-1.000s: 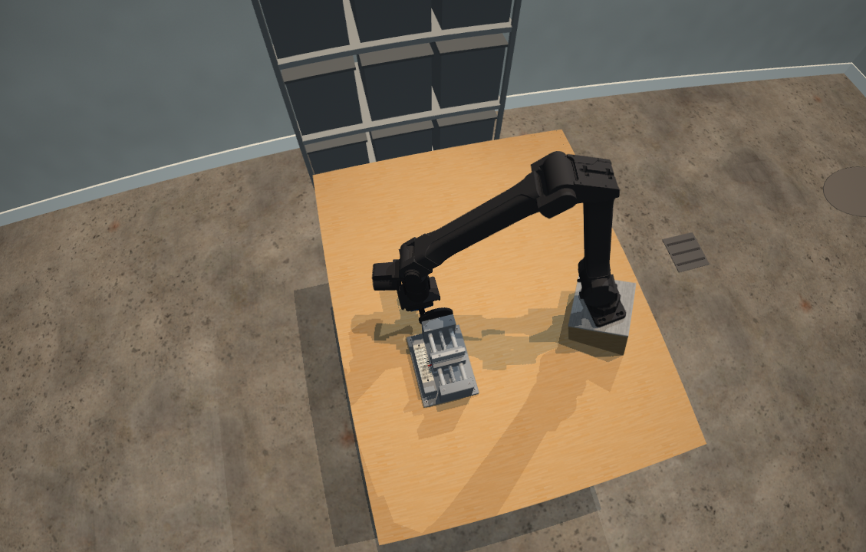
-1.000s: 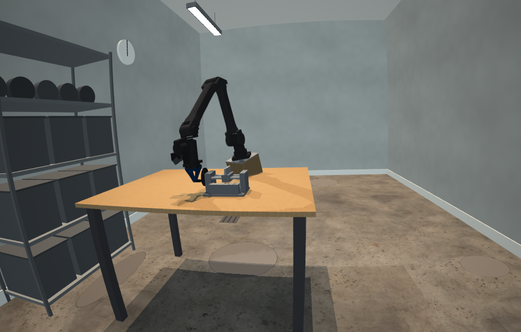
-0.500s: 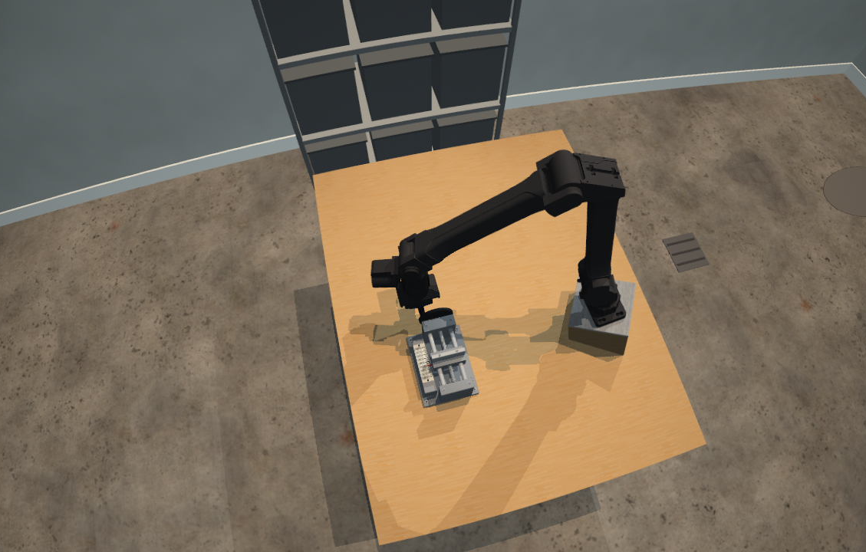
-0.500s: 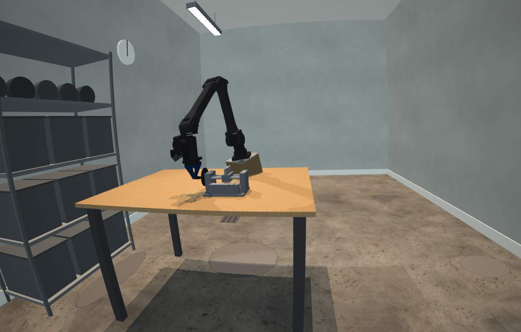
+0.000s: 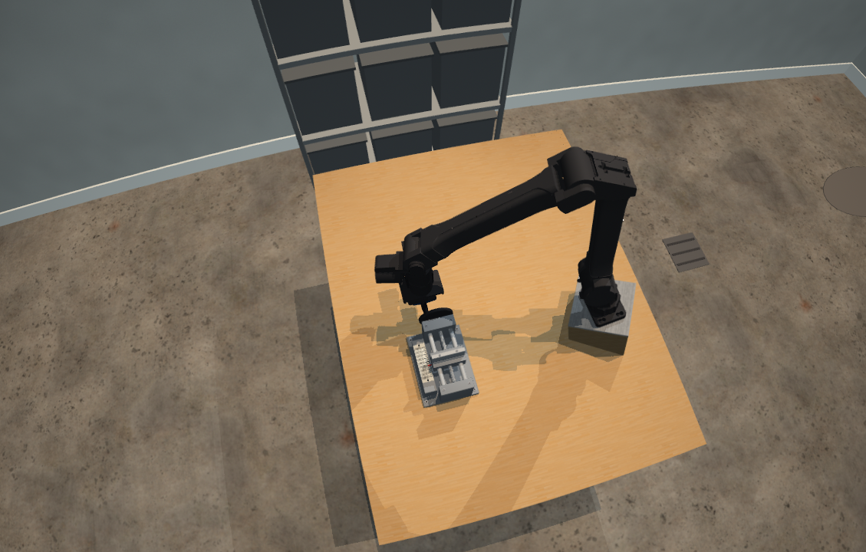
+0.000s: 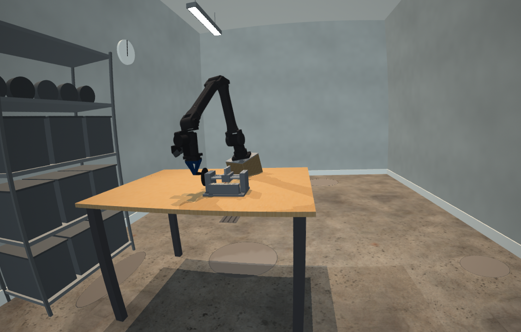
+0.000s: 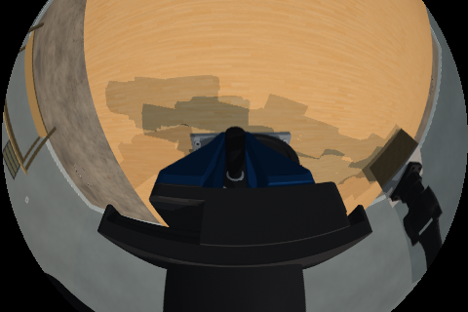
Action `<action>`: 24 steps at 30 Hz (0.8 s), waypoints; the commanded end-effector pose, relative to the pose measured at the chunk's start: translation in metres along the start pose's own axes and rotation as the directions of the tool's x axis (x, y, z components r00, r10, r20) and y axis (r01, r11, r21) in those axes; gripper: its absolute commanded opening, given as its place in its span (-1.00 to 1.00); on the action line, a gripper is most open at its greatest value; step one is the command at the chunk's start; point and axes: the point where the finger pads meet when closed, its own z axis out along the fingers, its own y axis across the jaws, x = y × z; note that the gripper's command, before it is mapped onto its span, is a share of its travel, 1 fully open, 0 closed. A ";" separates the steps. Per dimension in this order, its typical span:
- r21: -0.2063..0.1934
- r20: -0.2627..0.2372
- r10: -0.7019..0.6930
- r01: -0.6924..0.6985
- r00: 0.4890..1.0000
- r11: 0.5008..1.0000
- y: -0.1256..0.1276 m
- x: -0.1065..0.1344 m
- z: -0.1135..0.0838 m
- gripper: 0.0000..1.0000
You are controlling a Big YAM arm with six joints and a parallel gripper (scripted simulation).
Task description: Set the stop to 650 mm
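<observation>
1. We see a black arm (image 5: 494, 209) (image 6: 202, 103) (image 7: 424, 212) rising from a block-shaped pedestal (image 5: 597, 341) (image 6: 254, 164) (image 7: 394, 156) on a wooden table (image 5: 525, 453) (image 6: 130, 192) (image 7: 244, 34).
2. We see its elbow bent high, its forearm sloping down, and its gripper (image 5: 424, 308) (image 6: 195, 173) (image 7: 235, 138) pointing down, low over the table.
3. We find the gripper's blue fingers clamped on the black handle (image 5: 425, 310) (image 6: 199, 173) (image 7: 235, 153) of the handwheel, one on each side.
4. We see the dark, round handwheel (image 5: 436, 315) (image 6: 203, 177) (image 7: 284, 148) upright at one end of a grey metal fixture (image 5: 456, 389) (image 6: 224, 189), which sits on the table.
5. We see the stop (image 5: 447, 355) (image 6: 226, 176) between the fixture's end blocks, on its rods.
6. We see a pale scale (image 5: 423, 362) alongside, its markings too small for us to read, so we cannot tell the setting.
</observation>
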 end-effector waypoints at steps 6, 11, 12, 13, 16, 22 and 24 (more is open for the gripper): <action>-0.071 0.014 -0.004 0.005 1.000 0.997 0.005 -0.005 -0.032 -0.87; -0.069 0.016 0.004 -0.003 1.000 0.998 -0.009 -0.008 -0.031 -0.87; -0.069 0.016 0.004 -0.003 1.000 0.998 -0.009 -0.008 -0.031 -0.87; -0.062 0.014 0.003 -0.002 1.000 0.998 -0.013 -0.008 -0.031 -0.87; -0.061 0.014 0.003 -0.002 1.000 0.998 -0.021 -0.008 -0.031 -0.87; -0.068 0.016 0.003 -0.002 1.000 0.998 -0.022 -0.008 -0.030 -0.87; -0.076 0.018 0.004 -0.003 1.000 0.997 -0.023 -0.009 -0.028 -0.87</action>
